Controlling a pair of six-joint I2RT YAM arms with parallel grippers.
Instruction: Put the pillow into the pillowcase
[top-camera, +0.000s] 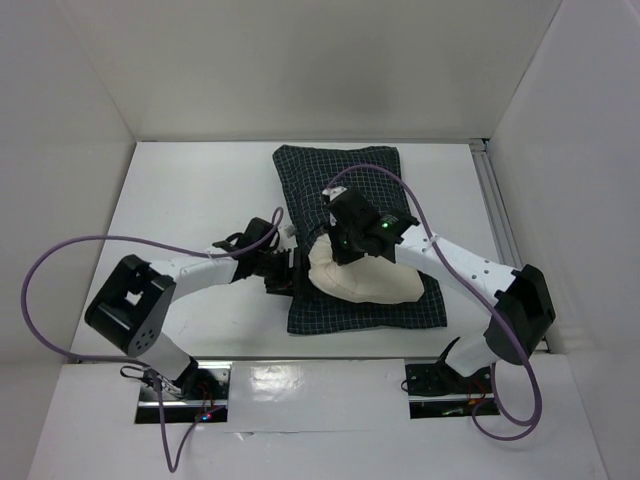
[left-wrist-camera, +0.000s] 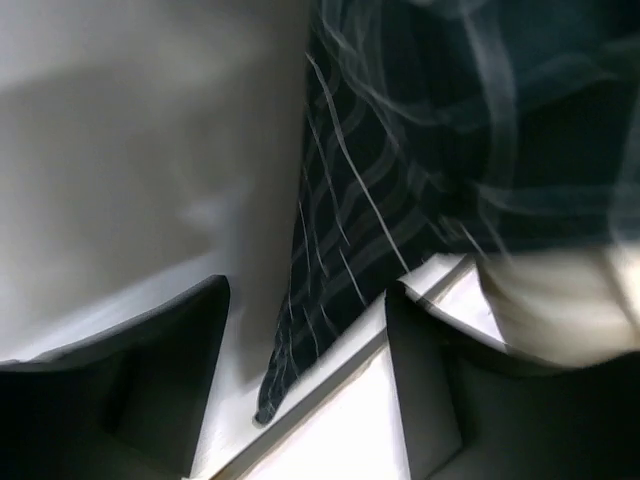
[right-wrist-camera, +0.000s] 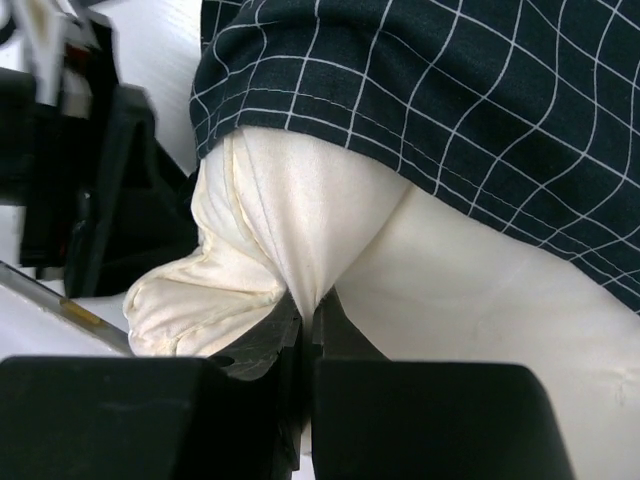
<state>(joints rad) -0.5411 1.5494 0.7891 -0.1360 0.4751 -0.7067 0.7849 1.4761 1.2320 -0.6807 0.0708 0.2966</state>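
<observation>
At frame centre, the pillow (top-camera: 365, 278) sits partly inside the pillowcase (top-camera: 340, 170). Your right gripper (right-wrist-camera: 308, 318) pinches its soft, squashy end fold, a fair hold. Your left gripper (left-wrist-camera: 305, 300) gapes around the hem.

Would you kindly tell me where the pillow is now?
Mid-table in the top view, the pillow lies partly under the hem of the pillowcase, pinched by the right gripper.

The right gripper (right-wrist-camera: 308, 318) has its jaws pressed together on a pinched fold of the cream pillow (right-wrist-camera: 430, 290). The navy checked pillowcase (right-wrist-camera: 450, 90) drapes over the pillow's upper side, its hemmed edge crossing the cushion. Blurred dark hardware (right-wrist-camera: 110, 200) fills the left, below a patch of white desk (right-wrist-camera: 155, 55).
</observation>
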